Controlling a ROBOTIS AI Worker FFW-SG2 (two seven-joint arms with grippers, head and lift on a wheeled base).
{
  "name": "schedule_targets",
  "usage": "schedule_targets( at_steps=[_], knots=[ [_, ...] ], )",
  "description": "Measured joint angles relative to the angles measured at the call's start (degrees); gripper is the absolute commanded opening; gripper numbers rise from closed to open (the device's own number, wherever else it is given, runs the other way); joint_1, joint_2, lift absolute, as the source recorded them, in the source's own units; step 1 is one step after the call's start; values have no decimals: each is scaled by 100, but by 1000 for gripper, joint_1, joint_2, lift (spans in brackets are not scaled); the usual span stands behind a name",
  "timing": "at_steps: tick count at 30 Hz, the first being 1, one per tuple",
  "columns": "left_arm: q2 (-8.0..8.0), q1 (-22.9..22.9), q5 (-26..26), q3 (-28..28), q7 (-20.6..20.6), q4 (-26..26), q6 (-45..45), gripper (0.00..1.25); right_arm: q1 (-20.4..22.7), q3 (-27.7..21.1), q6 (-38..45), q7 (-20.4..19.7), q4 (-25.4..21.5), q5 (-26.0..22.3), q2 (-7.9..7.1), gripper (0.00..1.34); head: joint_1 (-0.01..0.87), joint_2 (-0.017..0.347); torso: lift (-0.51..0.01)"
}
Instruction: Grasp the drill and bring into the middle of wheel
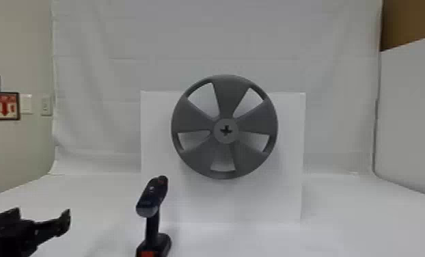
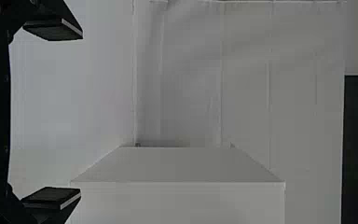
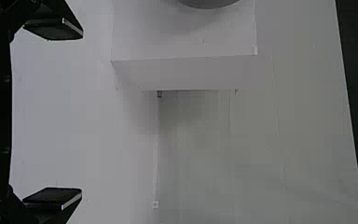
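Note:
My left gripper [image 1: 65, 222] stands at the lower left of the head view, left of the drill [image 1: 152, 198] and apart from it. The black drill is upright on the white table, its rounded head angled back toward the grey wheel [image 1: 227, 95]. That five-spoked wheel is mounted upright on a white box, with a cross-shaped hole in its hub. In the left wrist view the left gripper [image 2: 53, 114] is wide open, nothing between its pads. The right gripper [image 3: 53, 114] is likewise open and holds nothing; the wheel's rim [image 3: 209, 3] shows at the top edge of the right wrist view.
The white box [image 1: 290, 191] behind the drill bears the wheel. White cloth [image 1: 102, 41] hangs at the back. A white panel [image 1: 410, 112] borders the table [image 1: 352, 232] on the right, and a wall with a red sign [image 1: 4, 106] is at left.

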Motion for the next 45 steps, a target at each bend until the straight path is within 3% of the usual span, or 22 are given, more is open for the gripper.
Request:
schedule_targets(
  at_steps=[21, 45],
  knots=[
    [0, 44, 209, -132, 187, -73, 88, 1146, -40, 77, 99, 0, -52, 38, -13, 1226, 54, 31, -403],
    [0, -61, 34, -160, 187, -531, 481, 1146, 9, 89, 124, 0, -51, 99, 35, 1226, 54, 31, -403]
  ],
)
